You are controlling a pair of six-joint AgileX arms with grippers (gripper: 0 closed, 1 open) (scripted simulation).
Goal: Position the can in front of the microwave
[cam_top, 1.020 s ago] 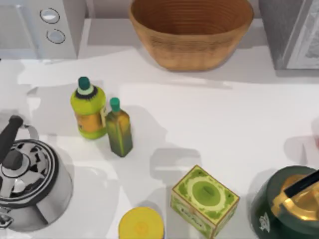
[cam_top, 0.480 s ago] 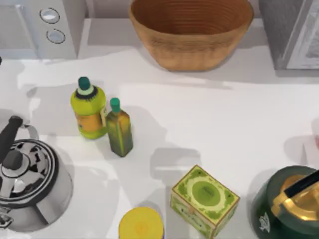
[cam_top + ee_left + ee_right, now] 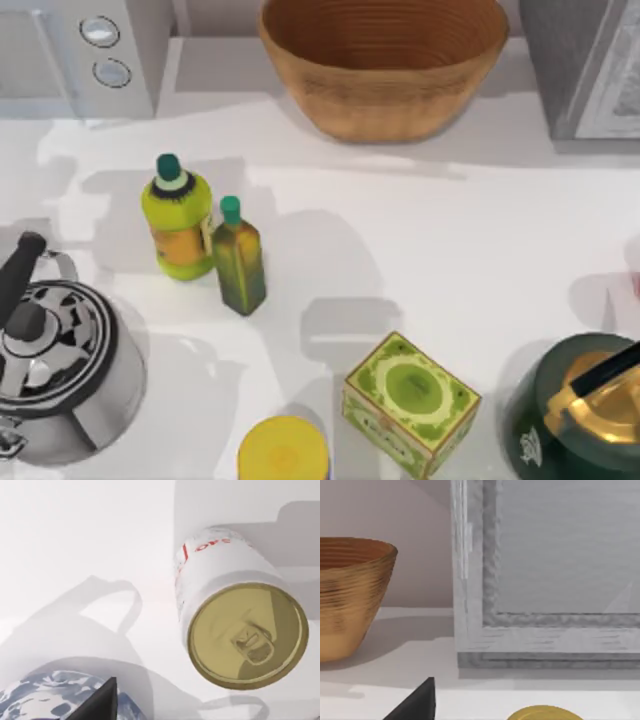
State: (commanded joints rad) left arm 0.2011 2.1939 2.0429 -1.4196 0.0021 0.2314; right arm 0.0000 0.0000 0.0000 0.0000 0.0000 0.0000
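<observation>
The can (image 3: pixel 240 625) stands upright on the white table in the left wrist view, white with red print and a dull gold top with a pull tab. A dark part of my left gripper (image 3: pixel 100 705) shows beside it, apart from the can. The pale grey microwave (image 3: pixel 80 55) with two round silver dials sits at the table's back left corner. In the right wrist view, a dark part of my right gripper (image 3: pixel 415 702) shows low in front of a grey appliance.
A wicker basket (image 3: pixel 385 60) stands at the back middle and a darker grey appliance (image 3: pixel 590 65) at the back right. Two green bottles (image 3: pixel 205 240), a steel kettle (image 3: pixel 55 370), a yellow-lidded container (image 3: pixel 283 452), a green box (image 3: pixel 410 400) and a dark green teapot (image 3: pixel 580 410) fill the front.
Shadows on the table's left side, in front of the microwave, have shifted. A dark spot at the left edge is gone. The objects have stayed in place.
</observation>
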